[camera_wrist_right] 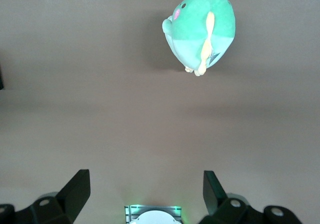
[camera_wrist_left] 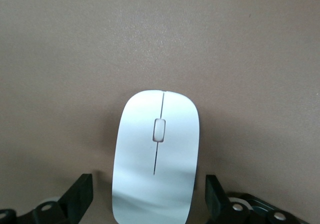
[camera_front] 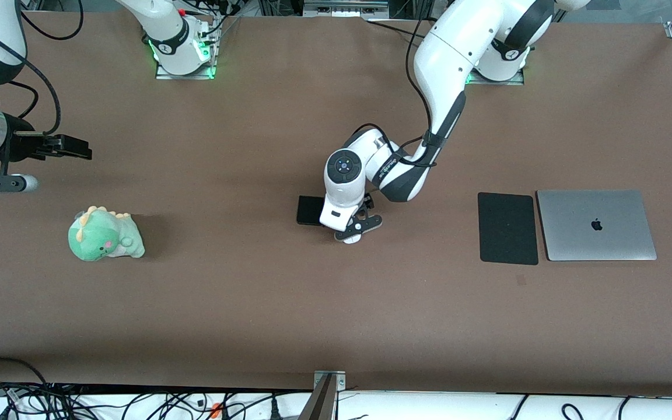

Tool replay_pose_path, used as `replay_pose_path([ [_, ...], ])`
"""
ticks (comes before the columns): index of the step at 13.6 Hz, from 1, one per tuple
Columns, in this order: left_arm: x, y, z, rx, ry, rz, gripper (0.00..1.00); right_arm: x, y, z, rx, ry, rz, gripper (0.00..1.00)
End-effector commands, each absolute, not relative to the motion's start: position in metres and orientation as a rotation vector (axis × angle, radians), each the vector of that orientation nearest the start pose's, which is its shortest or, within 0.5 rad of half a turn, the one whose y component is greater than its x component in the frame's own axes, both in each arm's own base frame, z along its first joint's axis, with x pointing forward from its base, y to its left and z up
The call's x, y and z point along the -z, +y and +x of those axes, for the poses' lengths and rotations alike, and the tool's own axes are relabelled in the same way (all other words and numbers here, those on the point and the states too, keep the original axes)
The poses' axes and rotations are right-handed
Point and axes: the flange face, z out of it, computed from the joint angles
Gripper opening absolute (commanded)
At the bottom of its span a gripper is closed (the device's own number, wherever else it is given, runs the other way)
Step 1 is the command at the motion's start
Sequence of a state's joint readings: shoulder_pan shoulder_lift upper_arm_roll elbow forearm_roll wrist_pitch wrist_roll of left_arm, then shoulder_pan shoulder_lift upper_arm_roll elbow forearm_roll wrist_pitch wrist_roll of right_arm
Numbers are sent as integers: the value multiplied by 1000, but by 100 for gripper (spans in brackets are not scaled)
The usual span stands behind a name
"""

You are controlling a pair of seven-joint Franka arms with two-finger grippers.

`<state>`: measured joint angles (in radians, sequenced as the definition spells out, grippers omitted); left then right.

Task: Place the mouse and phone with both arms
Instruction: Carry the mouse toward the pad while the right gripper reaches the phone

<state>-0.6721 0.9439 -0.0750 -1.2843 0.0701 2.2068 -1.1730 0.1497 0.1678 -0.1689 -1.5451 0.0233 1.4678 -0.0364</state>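
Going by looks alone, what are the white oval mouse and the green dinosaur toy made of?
White oval mouse: likely hard plastic, glossy; soft reflections streak its smooth shell. Green dinosaur toy: plush fabric, matte; rounded stuffed shape with a fuzzy surface and no shine.

The mouse (camera_wrist_left: pixel 156 161) lies on the worktop (camera_front: pixel 289 303) near its middle, between the spread fingers (camera_wrist_left: pixel 80 193) of the left claw (camera_front: pixel 354 232), which is lowered around it without touching. The phone (camera_front: pixel 310 210) lies just beside the mouse, toward the right arm's end. A mouse pad (camera_front: pixel 507 228) and a laptop (camera_front: pixel 596 225) lie side by side toward the left arm's end, the laptop closer to that end. A plush dinosaur (camera_front: pixel 105 234) sits toward the right arm's end, well apart from the phone. The right claw (camera_front: pixel 70 147) waits open above the worktop there.
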Motion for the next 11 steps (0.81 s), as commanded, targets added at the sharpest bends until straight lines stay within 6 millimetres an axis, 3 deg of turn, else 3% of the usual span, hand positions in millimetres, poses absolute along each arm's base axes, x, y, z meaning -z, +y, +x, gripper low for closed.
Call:
replay_pose_path([
  [1, -174, -501, 558, 24, -647, -3053, 80, -529, 0, 586, -408, -9, -3095, 100],
  [4, -174, -504, 556, 24, -644, -3055, 58, -518, 6, 589, -439, -15, -3090, 100],
  [8, -175, -504, 556, 26, -641, -3055, 55, -503, 12, 595, -448, -7, -3037, 100],
  [11, -199, -491, 571, 57, -668, -3060, 55, -500, 14, 598, -432, -12, -3039, 100],
])
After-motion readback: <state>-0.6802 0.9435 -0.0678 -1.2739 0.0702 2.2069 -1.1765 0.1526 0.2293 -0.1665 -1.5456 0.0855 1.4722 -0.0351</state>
